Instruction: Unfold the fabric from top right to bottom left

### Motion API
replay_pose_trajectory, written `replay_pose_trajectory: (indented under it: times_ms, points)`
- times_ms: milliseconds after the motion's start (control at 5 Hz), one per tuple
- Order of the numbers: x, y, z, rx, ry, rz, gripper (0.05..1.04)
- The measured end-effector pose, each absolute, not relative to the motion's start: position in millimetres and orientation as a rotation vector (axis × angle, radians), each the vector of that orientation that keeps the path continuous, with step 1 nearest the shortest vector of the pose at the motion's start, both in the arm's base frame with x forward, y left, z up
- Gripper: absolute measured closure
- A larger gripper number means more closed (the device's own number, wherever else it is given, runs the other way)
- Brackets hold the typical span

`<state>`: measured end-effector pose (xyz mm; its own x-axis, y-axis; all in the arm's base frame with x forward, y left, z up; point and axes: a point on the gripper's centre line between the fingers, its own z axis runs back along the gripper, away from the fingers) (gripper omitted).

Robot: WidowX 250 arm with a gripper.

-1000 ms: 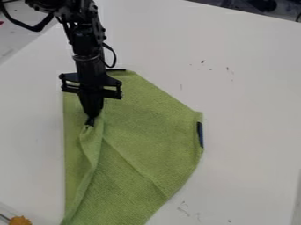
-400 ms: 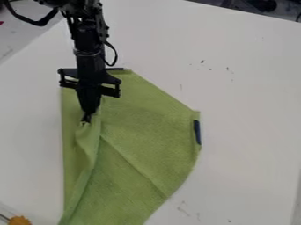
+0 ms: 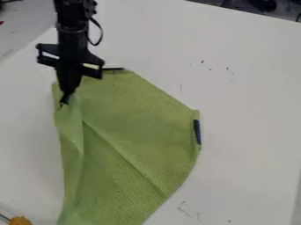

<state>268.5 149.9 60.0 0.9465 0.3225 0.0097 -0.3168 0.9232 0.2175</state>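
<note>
My gripper (image 3: 64, 102) hangs over the upper left part of the green fabric (image 3: 138, 132), shut on a pinched bit of it. From the fingertips a raised fold runs down along the cloth's left side to the bottom edge of the view. A diagonal crease crosses the middle of the cloth towards the lower right. A dark blue tag sits on the right edge, and a thin dark strip lies at the top corner.
The white table (image 3: 247, 88) surrounds the cloth, with a few small dark marks on it. An orange object (image 3: 20, 220) with a thin rod sits at the bottom left corner.
The gripper has moved up and to the left, drawing the pinched fabric with it. The raised fold has shifted left, and the cloth's right edge has slid very slightly left.
</note>
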Motion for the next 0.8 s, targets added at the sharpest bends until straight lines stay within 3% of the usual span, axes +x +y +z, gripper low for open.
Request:
replay_pose_trajectory:
  times_ms: [400,800]
  points:
    - [227.2,217.4,43.2,0.166,0.019,0.429,1.029]
    - [209.9,250.8,8.7,0.059,0.047,0.475,1.006]
